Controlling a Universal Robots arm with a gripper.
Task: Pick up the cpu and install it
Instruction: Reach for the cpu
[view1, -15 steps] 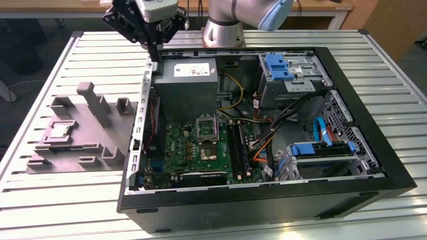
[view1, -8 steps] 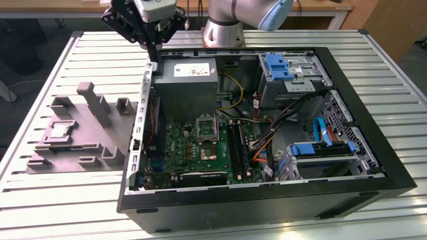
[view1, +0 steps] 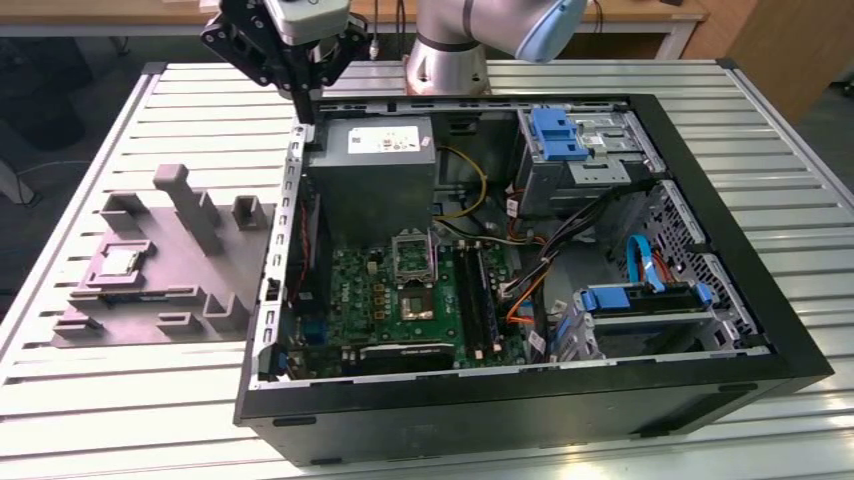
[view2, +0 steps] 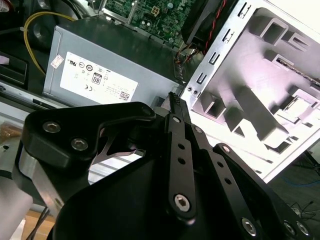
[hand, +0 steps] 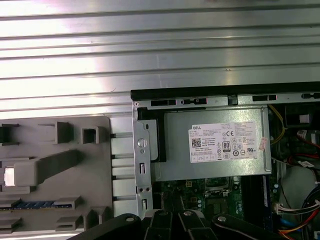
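Note:
The cpu (view1: 120, 262) is a small pale square chip lying in a recess of the grey moulded tray (view1: 160, 300), on the exterior view's left beside the open computer case. It also shows as a pale square in the tray in the first wrist view (hand: 9, 176) and the second wrist view (view2: 294, 106). My gripper (view1: 306, 106) hangs above the case's back left corner, well behind the tray and apart from the chip. Its black fingers (view2: 175, 125) come together at the tip, shut with nothing between them. The green motherboard (view1: 400, 295) with its silver socket frame (view1: 414, 255) lies inside the case.
The black case (view1: 534, 400) lies open on a slatted aluminium table (view1: 801, 150). Inside are a grey power supply (view1: 380, 160), blue-tabbed drive bays (view1: 561, 135) and bundles of cables (view1: 574, 250). The tray has upright posts (view1: 187, 205). The case's metal wall (view1: 283, 250) stands between tray and motherboard.

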